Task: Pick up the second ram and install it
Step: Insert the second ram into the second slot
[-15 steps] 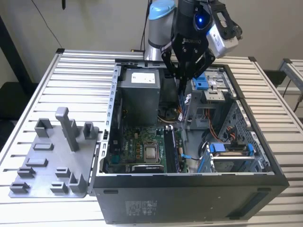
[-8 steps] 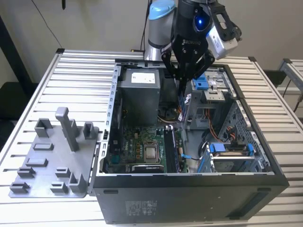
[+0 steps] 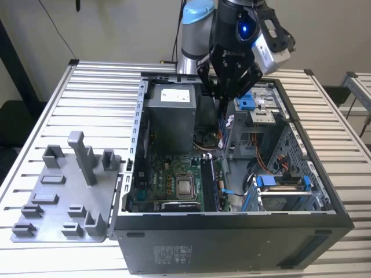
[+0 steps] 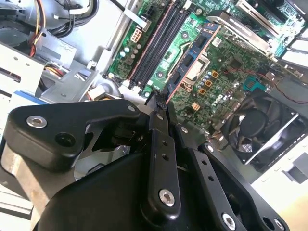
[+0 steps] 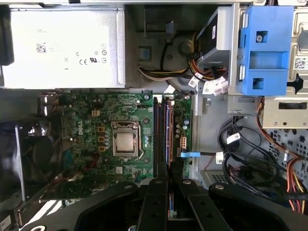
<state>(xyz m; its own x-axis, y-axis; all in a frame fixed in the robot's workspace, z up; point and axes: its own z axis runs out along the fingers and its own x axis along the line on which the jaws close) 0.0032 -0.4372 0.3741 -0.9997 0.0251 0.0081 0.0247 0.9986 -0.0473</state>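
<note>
Gripper [image 3: 223,110]: upper centre of the exterior view, lowered into the open computer case [image 3: 232,231]. Fingers [image 4: 161,144] drawn close together, pinching the second ram [image 4: 185,79] edge-on (a thin dark board with a reddish edge). In the second wrist view the stick runs from the fingertips toward upper right, above the motherboard [image 5: 110,120], beside the long memory slots [image 5: 161,134].

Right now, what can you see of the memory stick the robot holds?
The second ram is a thin flat board seen almost edge-on, with a reddish edge. The gripper is shut on its near end, holding it over the motherboard, lined up beside the dark slots. Whether it touches one, I cannot tell.
</note>
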